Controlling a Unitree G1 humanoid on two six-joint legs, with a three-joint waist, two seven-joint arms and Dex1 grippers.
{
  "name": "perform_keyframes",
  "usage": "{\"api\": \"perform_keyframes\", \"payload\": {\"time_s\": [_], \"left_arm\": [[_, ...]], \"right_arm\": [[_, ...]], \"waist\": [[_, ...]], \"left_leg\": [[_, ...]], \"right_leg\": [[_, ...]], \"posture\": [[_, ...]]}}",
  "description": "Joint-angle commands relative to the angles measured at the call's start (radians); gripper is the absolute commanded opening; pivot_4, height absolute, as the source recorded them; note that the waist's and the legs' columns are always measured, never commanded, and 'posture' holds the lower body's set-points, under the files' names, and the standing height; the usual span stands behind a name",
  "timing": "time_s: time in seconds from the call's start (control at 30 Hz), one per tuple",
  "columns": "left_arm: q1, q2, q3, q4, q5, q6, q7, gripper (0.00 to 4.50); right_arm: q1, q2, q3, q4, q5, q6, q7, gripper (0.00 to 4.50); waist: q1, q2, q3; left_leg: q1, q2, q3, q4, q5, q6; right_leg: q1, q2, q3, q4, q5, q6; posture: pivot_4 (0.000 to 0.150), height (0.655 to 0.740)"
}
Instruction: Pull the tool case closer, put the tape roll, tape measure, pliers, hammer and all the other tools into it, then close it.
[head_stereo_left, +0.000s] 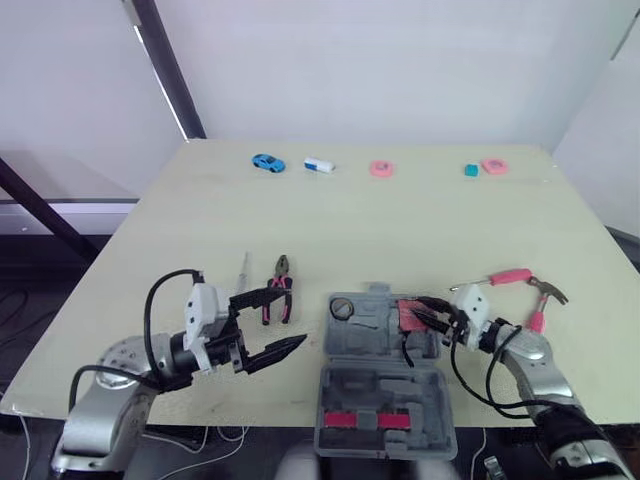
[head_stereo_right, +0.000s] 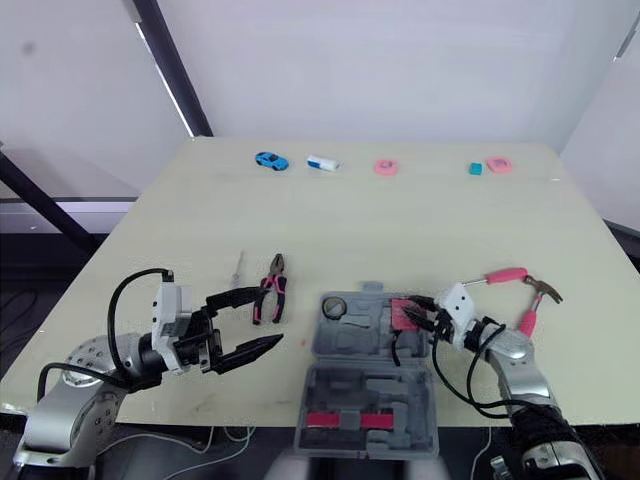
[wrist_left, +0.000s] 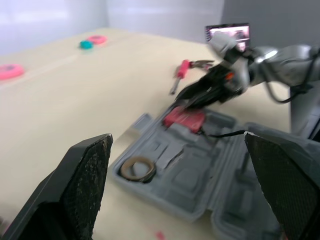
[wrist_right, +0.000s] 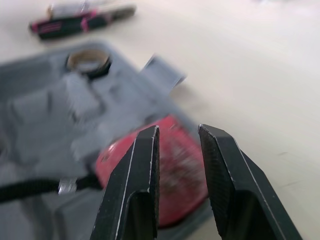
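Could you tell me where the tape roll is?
Eye views: the tape roll lies in the open case's far left corner, right of the pliers.

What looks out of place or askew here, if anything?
The open tool case seems to overhang the table's near edge. A blue toy car sits along the far edge, unrelated to the tools. Nothing looks spilled or damaged.

Open tool case (head_stereo_right: 362, 385), tape roll (head_stereo_right: 334, 308) inside; pliers (head_stereo_right: 270, 297) beside.
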Motion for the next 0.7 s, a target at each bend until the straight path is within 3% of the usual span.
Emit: {"api": "perform_keyframes", "payload": {"time_s": [0.03,0.2,0.4,0.5,0.63,0.7], "left_arm": [[0.022,-0.021,0.06,0.004,-0.019,-0.02,0.041,4.5],[0.045,-0.039,0.103,0.046,-0.013,-0.033,0.064,4.5],[0.109,-0.088,0.227,0.205,0.03,-0.117,0.157,4.5],[0.156,-0.113,0.284,0.285,0.04,-0.151,0.194,4.5],[0.194,-0.127,0.341,0.379,0.04,-0.184,0.212,4.5],[0.2,-0.124,0.368,0.414,0.035,-0.199,0.219,4.5]], "right_arm": [[0.071,-0.029,-0.075,-0.174,0.071,0.035,-0.037,1.33],[0.185,-0.076,-0.156,-0.275,0.132,0.075,-0.046,1.33],[0.417,-0.128,-0.36,-0.29,0.222,0.042,-0.043,1.33],[0.513,-0.128,-0.455,-0.268,0.271,0.041,-0.038,2.19],[0.595,-0.117,-0.555,-0.207,0.312,0.019,-0.032,4.23],[0.617,-0.1,-0.608,-0.175,0.368,0.036,-0.029,4.38]], "waist": [[0.001,0.0,0.0],[0.002,0.0,0.001],[0.005,-0.001,0.002],[-0.002,-0.002,0.002],[0.0,-0.003,0.003],[0.001,-0.004,0.003]], "left_leg": [[0.0,0.0,0.0,0.0,0.0,0.0],[0.0,-0.001,0.001,0.001,0.0,0.0],[0.002,-0.001,0.004,0.003,0.0,0.0],[0.003,0.0,0.006,0.003,0.0,0.0],[0.003,0.0,0.006,0.002,0.0,0.0],[0.003,0.0,0.006,0.003,0.0,0.0]], "right_leg": [[0.0,0.001,-0.001,0.0,0.0,0.0],[0.001,0.006,-0.003,-0.001,0.0,0.001],[0.002,0.006,0.0,-0.001,-0.001,-0.001],[0.001,0.007,0.001,-0.001,-0.001,-0.001],[0.001,0.007,0.002,-0.001,-0.001,0.0],[0.001,0.007,0.002,-0.001,-0.001,0.0]], "posture": [[0.15,0.74],[0.15,0.74],[0.15,0.74],[0.15,0.74],[0.15,0.74],[0.15,0.74]]}}
